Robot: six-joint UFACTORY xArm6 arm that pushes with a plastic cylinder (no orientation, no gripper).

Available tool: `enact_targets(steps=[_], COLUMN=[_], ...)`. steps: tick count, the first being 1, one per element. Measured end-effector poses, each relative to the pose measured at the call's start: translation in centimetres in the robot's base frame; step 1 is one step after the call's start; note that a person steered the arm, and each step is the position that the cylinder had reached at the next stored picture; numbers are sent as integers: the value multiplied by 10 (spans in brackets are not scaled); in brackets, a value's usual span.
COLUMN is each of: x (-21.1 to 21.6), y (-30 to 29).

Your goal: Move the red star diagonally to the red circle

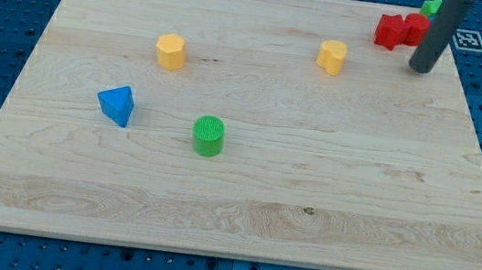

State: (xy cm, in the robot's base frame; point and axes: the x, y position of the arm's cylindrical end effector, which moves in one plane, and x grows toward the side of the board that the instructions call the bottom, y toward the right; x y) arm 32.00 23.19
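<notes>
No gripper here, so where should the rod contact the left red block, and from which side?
Probably its lower-left edge, coming from the view's left: the left red block already touches the right red block, so only a short nudge fits. My tip is lower right of both.

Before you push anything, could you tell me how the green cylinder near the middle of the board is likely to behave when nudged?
The green cylinder stands upright on a flat end, so it should probably slide rather than roll. It looks squat, so tipping seems unlikely. The wooden board looks smooth, so it may drift off line under an off-centre push from my tip.
</notes>
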Motion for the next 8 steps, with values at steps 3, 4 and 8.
enact_targets(steps=[3,4,8], x=[-26,-20,-36], y=[-47,-25,-28])
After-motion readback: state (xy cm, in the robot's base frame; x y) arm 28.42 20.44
